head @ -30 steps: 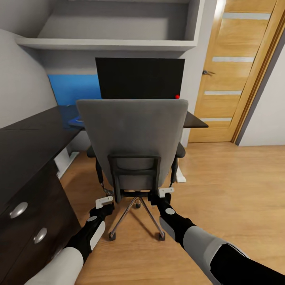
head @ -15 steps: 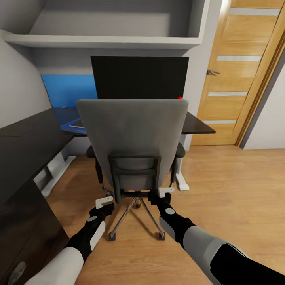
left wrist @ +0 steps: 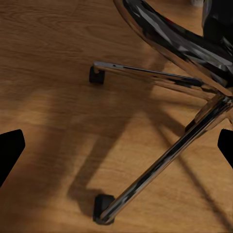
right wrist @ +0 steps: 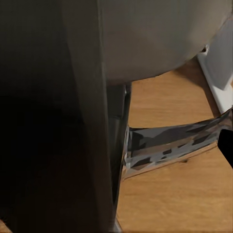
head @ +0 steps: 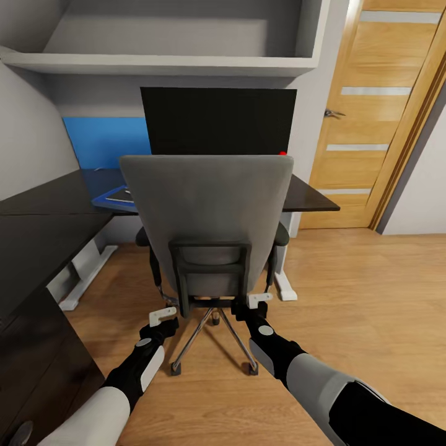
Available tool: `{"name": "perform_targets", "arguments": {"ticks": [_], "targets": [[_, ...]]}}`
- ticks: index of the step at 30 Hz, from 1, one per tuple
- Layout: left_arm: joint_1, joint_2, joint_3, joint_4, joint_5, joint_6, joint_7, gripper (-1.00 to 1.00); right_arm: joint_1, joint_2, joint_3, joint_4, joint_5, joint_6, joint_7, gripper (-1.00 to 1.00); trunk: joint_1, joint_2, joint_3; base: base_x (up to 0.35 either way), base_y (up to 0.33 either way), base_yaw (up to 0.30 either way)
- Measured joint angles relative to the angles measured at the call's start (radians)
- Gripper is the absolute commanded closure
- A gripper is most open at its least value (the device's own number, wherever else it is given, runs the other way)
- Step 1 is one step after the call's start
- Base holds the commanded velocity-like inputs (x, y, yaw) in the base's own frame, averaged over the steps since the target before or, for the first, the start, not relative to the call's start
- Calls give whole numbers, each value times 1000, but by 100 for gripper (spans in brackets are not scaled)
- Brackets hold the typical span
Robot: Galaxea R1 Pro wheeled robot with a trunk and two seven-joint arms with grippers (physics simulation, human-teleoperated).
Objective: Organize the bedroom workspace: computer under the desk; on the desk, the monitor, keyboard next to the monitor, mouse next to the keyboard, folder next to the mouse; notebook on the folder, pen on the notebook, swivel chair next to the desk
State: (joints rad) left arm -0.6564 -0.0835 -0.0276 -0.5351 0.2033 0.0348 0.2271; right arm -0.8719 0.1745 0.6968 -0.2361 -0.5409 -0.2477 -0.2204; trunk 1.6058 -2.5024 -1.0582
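Observation:
The grey swivel chair (head: 207, 204) stands with its back to me, right in front of the black desk (head: 49, 217). Behind it on the desk rises the black monitor (head: 217, 121). A flat blue folder (head: 110, 197) lies on the desk left of the chair, with something pale on top of it. My left gripper (head: 162, 314) is open just behind the chrome base (left wrist: 165, 77), its black fingertips (left wrist: 9, 148) wide apart. My right gripper (head: 259, 301) is at the lower back frame (right wrist: 82, 121) of the chair, one fingertip (right wrist: 226, 145) far out to the side.
A wooden door (head: 378, 111) is at the right and a grey shelf (head: 161, 65) hangs above the monitor. White desk legs (head: 77, 282) stand on the wood floor either side of the chair. A blue panel (head: 105, 141) covers the wall behind the desk.
The view has advanced toward the desk and the drawer unit has slid out at the left. The chair has kept its place between my grippers, so it rolled forward with me.

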Motion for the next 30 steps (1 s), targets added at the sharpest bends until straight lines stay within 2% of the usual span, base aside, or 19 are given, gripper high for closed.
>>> {"name": "perform_targets", "arguments": {"ticks": [26, 30], "targets": [[0, 5, 0, 0, 1, -2, -2, -100, 0, 0, -1, 1, 13, 0, 0, -100, 0, 0, 0, -309, -63, 0], [0, 5, 0, 0, 0, -3, -2, -100, 0, 0, -1, 1, 14, 0, 0, -100, -1, 1, 15, -334, -14, 0]]}}
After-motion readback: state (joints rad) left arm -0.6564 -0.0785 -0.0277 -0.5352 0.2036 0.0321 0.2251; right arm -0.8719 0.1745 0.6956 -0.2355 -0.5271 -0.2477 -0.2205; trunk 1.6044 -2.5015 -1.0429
